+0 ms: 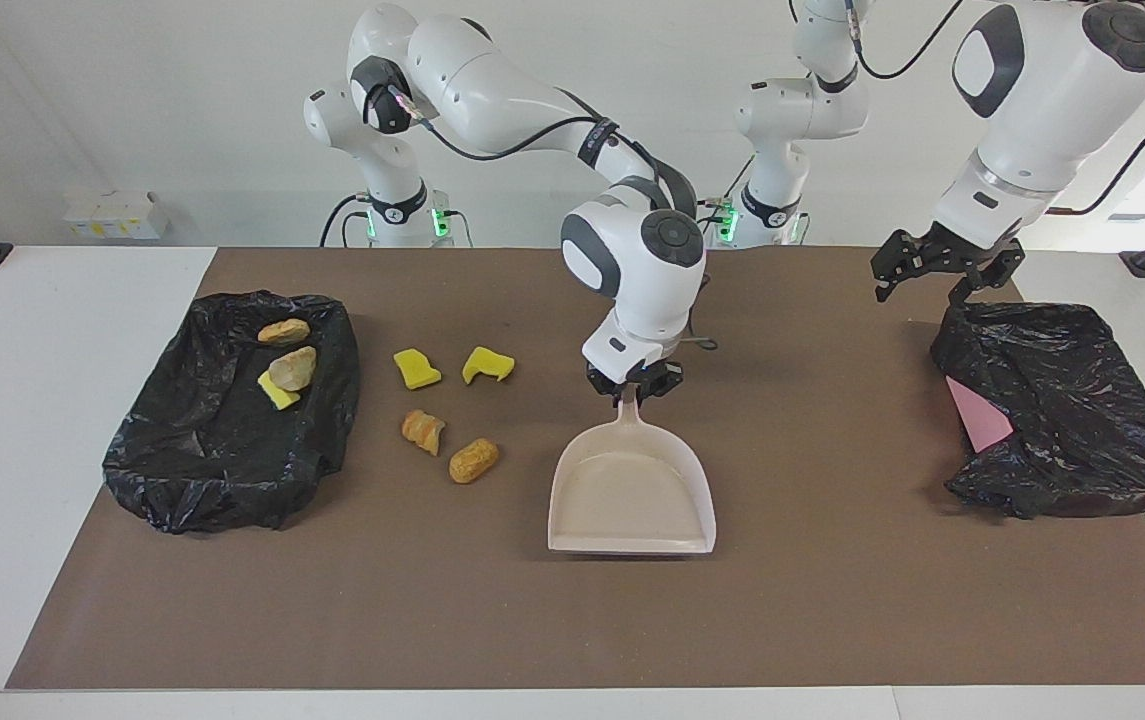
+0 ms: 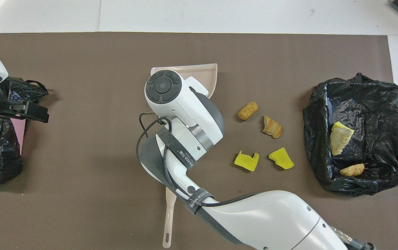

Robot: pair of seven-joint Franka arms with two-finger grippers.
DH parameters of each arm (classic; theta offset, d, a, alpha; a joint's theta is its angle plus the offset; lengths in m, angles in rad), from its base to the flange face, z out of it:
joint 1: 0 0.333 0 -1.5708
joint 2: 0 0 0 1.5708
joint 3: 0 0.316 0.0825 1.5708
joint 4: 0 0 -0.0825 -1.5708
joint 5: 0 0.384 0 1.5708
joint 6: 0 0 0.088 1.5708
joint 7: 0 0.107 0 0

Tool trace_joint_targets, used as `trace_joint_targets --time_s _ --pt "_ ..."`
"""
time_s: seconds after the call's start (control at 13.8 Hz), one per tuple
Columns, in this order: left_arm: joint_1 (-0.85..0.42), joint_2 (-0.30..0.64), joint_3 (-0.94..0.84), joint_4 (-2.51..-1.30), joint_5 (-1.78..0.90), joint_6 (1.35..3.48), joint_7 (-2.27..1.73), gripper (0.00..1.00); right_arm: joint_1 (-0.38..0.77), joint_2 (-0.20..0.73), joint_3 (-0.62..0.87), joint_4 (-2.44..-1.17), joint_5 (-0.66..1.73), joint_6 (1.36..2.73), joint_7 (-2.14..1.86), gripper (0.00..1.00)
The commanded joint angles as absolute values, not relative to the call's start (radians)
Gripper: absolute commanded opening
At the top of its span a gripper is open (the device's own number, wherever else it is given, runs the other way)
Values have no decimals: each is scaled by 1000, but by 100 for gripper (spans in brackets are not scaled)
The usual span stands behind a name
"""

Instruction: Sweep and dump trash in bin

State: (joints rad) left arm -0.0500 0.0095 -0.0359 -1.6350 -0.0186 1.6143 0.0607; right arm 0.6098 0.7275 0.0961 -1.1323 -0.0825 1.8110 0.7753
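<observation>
Four pieces of trash lie loose on the brown mat: two yellow sponge chunks and, a little farther from the robots, two orange-brown lumps. Three more pieces already sit in the bin, the black-lined one at the right arm's end of the table: another orange-brown lump, a pale beige lump and a yellow chunk touching it. We judge the job a little under half done.

We see the loose four gathered in a small cluster between the bin and the dustpan, which suits a single pass toward the bin. The dustpan is held a little above the mat at mid-table, with nothing in it and its wide mouth pointing away from the robots. The right gripper is clamped on its handle just where the handle meets the pan, a hold close enough to steer the pan firmly. With the mouth facing away from the cluster, we reckon the pan must turn toward the pieces before it can scoop.

At the left arm's end of the table lies a second black bag with a pink sheet showing at its edge. The left gripper waits above that bag's nearer edge, well apart from the trash; it is open.
</observation>
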Motion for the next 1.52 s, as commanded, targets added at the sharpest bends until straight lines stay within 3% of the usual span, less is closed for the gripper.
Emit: trace_joint_targets --time_s 0.0,0.22,0.58,0.87,1.01,1.37,1.45 --pt "-60 -9 -31 -1651 -18 1601 54 100 615 756 94 -1095 -9 1827 811 0" --pt "-60 -9 -31 -1652 -18 1601 55 100 606 750 94 -1114 46 1824 802 0" --pt "-60 -14 -31 -1654 -18 1603 54 100 612 736 94 -1144 57 1829 721 14" --pt "-61 -14 -31 -1654 -18 1601 54 100 615 730 94 -1150 61 1830 663 16" --pt "-60 -14 -31 -1655 -18 1603 55 100 615 727 94 -1160 60 1830 663 32" --pt "-61 -14 -31 -1655 -18 1603 54 100 623 721 95 -1158 48 1787 676 45" --pt "-61 -14 -31 -1655 -18 1605 54 100 623 706 95 -1158 64 1789 678 52"
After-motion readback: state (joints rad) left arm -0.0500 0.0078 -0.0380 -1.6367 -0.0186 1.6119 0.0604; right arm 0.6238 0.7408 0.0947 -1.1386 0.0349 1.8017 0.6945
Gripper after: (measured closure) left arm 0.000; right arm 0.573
